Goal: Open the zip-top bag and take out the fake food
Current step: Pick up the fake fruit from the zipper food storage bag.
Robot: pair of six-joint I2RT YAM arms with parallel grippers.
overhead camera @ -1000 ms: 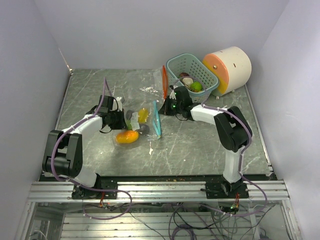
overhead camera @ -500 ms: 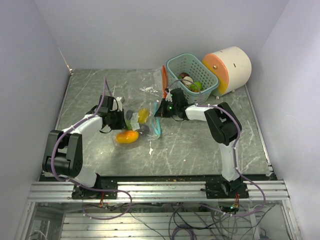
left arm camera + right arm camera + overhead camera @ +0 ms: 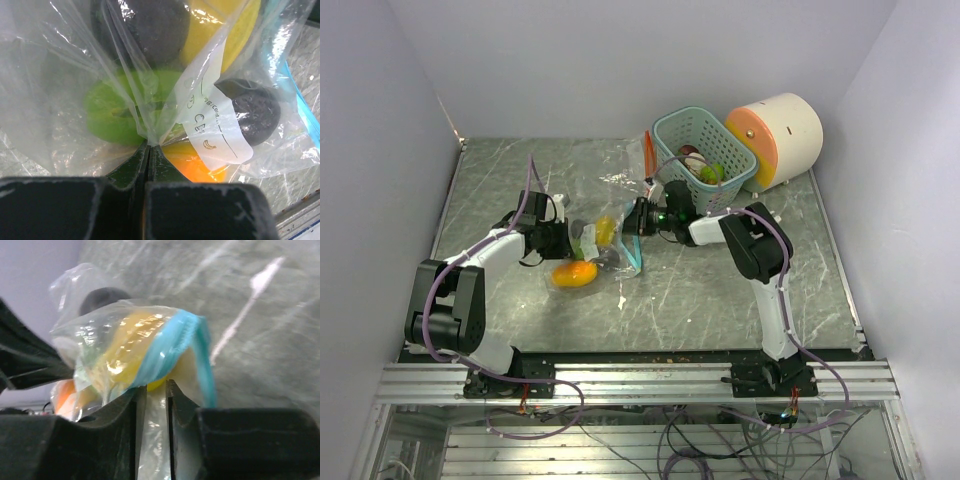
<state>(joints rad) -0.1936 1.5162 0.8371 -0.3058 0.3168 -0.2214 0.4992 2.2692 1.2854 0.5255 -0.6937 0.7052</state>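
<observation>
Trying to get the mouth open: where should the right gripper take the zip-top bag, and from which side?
Probably the blue zip strip, from the zip-top bag's right side. It is a distinct band along the mouth, raised toward the right gripper, while the left gripper pinches the film at the opposite end.

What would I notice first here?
A clear bag stuffed with bright toy food lies mid-table, pinched by the left fingers, with the right fingers at its blue zip edge. Far right, a teal basket sits beside a big cream drum with an orange face.
</observation>
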